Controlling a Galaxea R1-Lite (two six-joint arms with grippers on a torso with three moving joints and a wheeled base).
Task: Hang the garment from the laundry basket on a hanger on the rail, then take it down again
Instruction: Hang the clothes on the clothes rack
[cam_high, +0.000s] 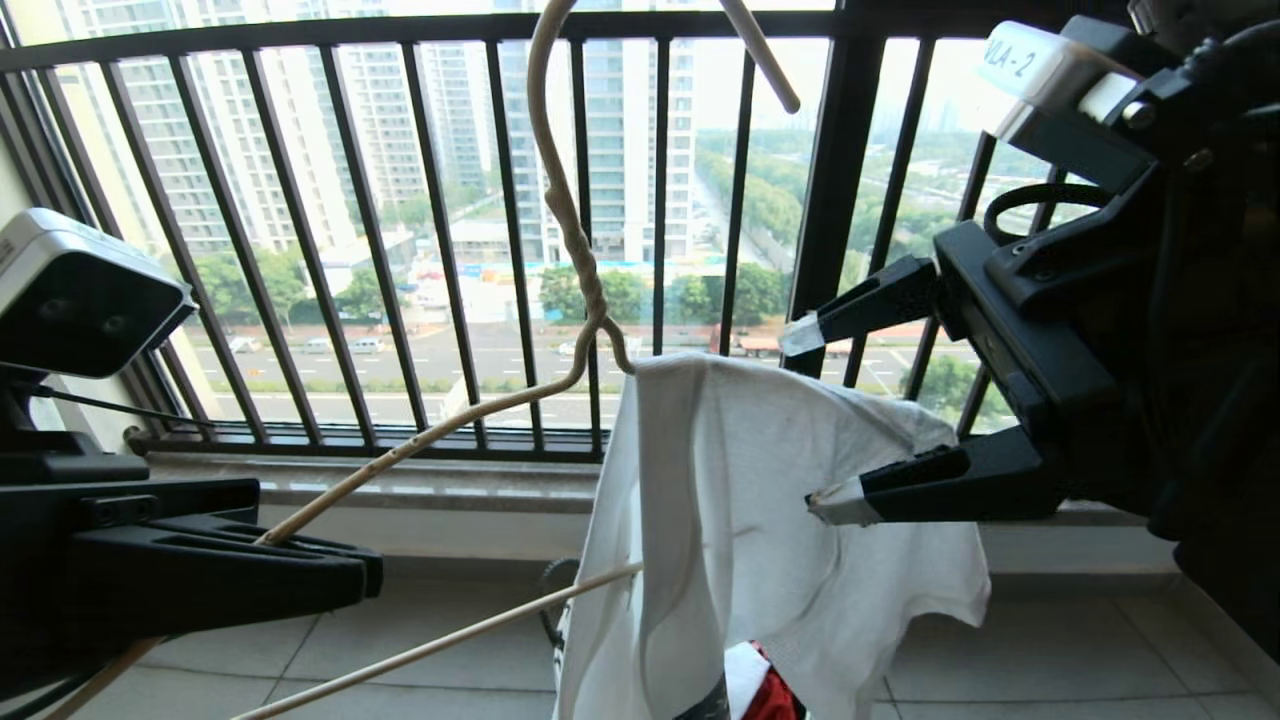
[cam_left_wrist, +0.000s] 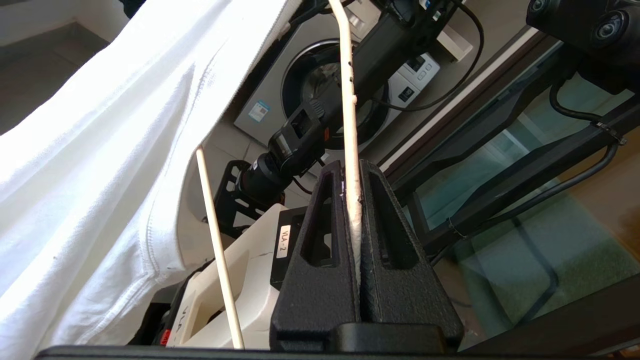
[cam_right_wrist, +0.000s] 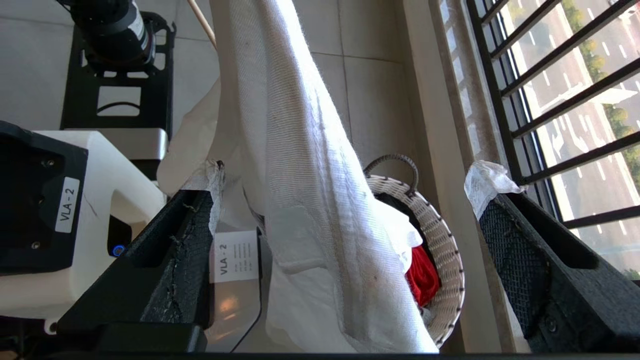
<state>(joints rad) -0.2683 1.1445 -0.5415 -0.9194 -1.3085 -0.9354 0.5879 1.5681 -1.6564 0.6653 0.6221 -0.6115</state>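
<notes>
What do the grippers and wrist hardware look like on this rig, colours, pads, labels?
Both grippers are matte black with long wedge-shaped fingers. The right gripper has frayed white tape on its fingertips and mesh-textured pads; the left gripper has slotted fingers. White wrist camera housings carry "VLA-2" labels, and black cables run behind.

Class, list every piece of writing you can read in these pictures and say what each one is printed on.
"VLA-2": label on the white camera housing of the left arm.
"VLA-2": heading of the white tag behind the T-shirt; its smaller lines are too small to read.
"VLA-2": label on the white housing in the left wrist view.
"LA-2": partly cut-off label above the right gripper.
Washing machine stickers: unreadable.
</notes>
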